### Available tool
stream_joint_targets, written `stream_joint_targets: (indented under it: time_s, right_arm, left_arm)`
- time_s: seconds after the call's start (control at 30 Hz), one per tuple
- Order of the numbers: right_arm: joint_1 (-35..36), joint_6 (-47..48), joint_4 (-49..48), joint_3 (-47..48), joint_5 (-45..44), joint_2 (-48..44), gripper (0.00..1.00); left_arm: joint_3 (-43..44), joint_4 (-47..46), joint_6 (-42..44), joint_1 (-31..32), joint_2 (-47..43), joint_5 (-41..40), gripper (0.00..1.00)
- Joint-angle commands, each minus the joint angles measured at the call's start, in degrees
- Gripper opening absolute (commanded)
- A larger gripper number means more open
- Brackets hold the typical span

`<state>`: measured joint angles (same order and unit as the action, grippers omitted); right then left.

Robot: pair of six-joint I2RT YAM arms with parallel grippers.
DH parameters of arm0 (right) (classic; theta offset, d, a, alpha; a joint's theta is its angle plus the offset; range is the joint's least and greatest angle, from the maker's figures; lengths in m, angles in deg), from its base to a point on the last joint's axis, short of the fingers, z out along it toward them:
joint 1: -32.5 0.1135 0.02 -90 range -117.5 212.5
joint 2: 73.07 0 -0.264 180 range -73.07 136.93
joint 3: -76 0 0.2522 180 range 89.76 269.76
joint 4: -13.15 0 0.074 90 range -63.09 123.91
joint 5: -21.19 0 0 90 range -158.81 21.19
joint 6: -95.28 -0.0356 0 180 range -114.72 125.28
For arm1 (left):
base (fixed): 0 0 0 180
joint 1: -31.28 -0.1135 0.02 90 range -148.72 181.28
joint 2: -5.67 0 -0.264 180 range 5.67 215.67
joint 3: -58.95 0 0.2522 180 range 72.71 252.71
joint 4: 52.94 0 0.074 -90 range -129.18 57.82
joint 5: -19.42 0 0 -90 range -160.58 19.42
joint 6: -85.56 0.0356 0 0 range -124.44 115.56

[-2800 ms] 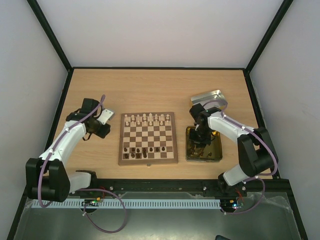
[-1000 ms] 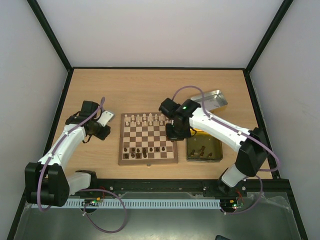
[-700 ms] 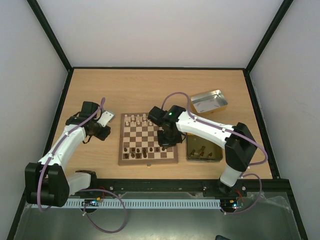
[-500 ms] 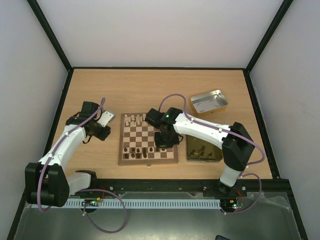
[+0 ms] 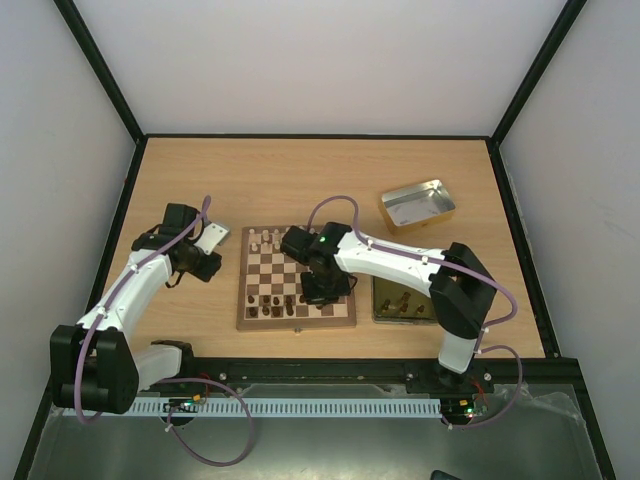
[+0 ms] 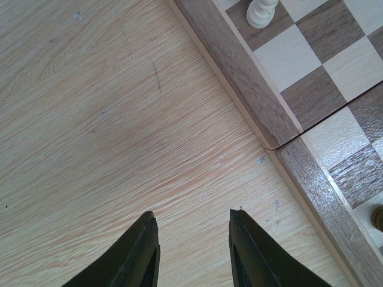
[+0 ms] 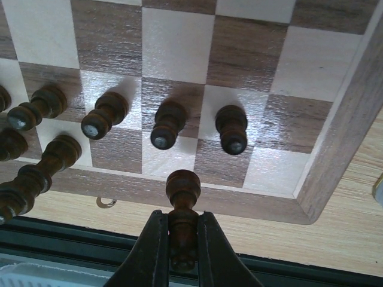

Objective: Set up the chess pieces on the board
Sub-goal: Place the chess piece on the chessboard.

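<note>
Here, dark piece (image 7: 183, 185) within right hand (image 7: 182, 222)

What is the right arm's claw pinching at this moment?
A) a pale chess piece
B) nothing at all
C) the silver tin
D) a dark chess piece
D: the right wrist view shows the right gripper shut on a dark chess piece, held just above the near edge of the board.

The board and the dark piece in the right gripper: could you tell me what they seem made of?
The board: apparently wood, with grain streaks across squares and border; a soft sheen suggests varnish. The dark piece in the right gripper: probably turned wood stained dark brown, given its rounded rings and glossy highlights; plastic cannot be excluded.
</note>
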<state>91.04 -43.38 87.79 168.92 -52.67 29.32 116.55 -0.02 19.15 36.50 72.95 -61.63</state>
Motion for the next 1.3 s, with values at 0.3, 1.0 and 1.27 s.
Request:
stream_joint_targets:
  time_s: [0.3, 1.0, 1.27]
  right_arm:
    - [1.6, -0.1, 0.6, 3.0, 0.4, 2.7, 0.02]
    - [1.6, 0.0, -0.2, 3.6, 0.8, 5.0, 0.02]
    - [1.6, 0.4, 0.2, 4.2, 0.6, 5.9, 0.04]
  left_arm:
    - [-1.3, -0.6, 0.4, 0.1, -0.7, 0.0, 0.34]
    - [-1.5, -0.9, 0.3, 0.1, -1.0, -0.2, 0.34]
    - [-1.5, -0.9, 0.3, 0.1, -0.8, -0.2, 0.34]
